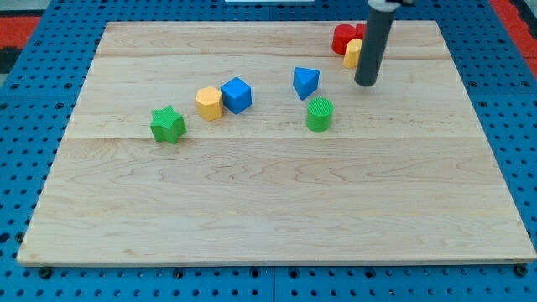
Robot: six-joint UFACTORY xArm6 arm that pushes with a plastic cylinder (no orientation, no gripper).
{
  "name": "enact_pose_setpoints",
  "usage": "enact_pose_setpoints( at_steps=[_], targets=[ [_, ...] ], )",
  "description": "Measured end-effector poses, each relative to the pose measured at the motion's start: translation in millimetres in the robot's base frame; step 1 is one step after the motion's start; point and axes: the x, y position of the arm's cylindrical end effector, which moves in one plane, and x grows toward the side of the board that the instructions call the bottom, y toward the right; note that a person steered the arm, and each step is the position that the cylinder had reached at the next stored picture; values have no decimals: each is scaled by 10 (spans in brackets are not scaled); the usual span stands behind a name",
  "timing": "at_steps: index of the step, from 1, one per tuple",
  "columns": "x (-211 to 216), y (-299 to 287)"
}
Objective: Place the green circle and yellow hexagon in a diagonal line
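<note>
The green circle (pixel 320 114) stands right of the board's middle, just below a blue triangle (pixel 305 82). The yellow hexagon (pixel 209 103) sits left of centre, touching a blue cube (pixel 237 95) on its right. My tip (pixel 366 84) is down on the board at the upper right, above and to the right of the green circle with a gap between them, and far from the yellow hexagon.
A green star (pixel 168 124) lies left of the yellow hexagon. A red block (pixel 344 39) and a yellow block (pixel 353 53) sit at the top right, partly hidden behind the rod. The wooden board (pixel 268 218) rests on a blue pegboard.
</note>
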Motion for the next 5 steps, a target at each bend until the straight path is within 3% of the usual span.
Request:
enact_pose_setpoints(
  at_steps=[3,4,5],
  targets=[
    [689,-2197],
    [440,-2513],
    [-47,-2471]
  ],
)
